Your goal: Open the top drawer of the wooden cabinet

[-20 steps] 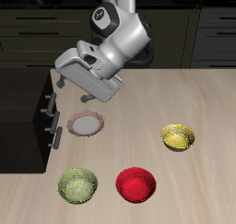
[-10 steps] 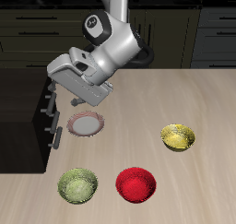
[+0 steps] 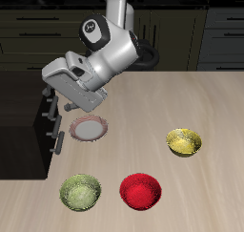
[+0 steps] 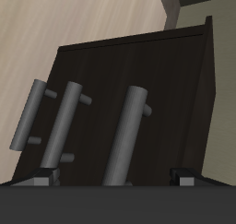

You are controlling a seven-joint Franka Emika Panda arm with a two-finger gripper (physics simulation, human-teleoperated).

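Upper left of exterior frame, jaws apart, hovering over cabinet (image 3: 43,121). Top drawer (image 4: 138,89) handle (image 4: 129,135) centered-ish; could easily grab lower handle (image 4: 63,122) instead.

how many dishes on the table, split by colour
Green bowl: 1
Red bowl: 1
Yellow bowl: 1
Pale plate with a reddish rim: 1
Total: 4

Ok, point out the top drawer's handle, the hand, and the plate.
top drawer handle (image 4: 129,135), wrist view, middle of the bar
hand (image 3: 65,103), exterior view, between its fingertips
plate (image 3: 89,129), exterior view, its pale centre
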